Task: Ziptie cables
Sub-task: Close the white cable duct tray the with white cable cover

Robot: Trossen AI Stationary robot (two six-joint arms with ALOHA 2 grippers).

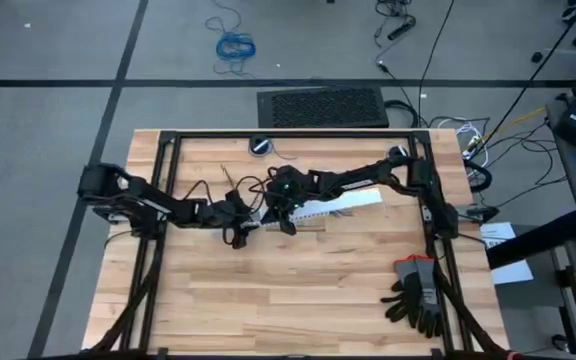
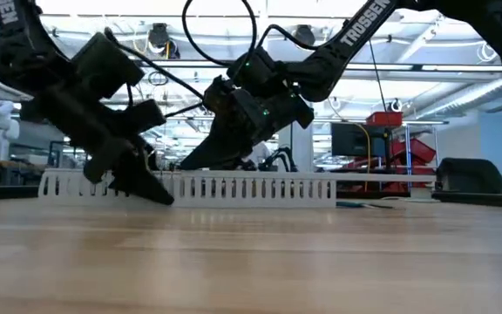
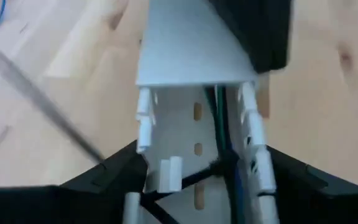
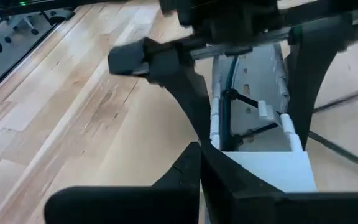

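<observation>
A: Top view?
B: Both arms meet mid-bench over the white duct; left gripper, right gripper.
A: Low view?
B: Duct lies crossways.
A: Wrist cams?
B: Cables run lengthwise inside the duct, ziptie looped across. Left jaws wide, straddling the duct; right jaws: closed. Cables probably light and floppy, ziptie springy and slick, so grab its tail.

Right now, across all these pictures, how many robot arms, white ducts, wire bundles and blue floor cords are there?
Robot arms: 2, left and right
White slotted duct: 1
Cable bundle inside it: 1
Blue coiled cord on the floor: 1
Total: 5
</observation>
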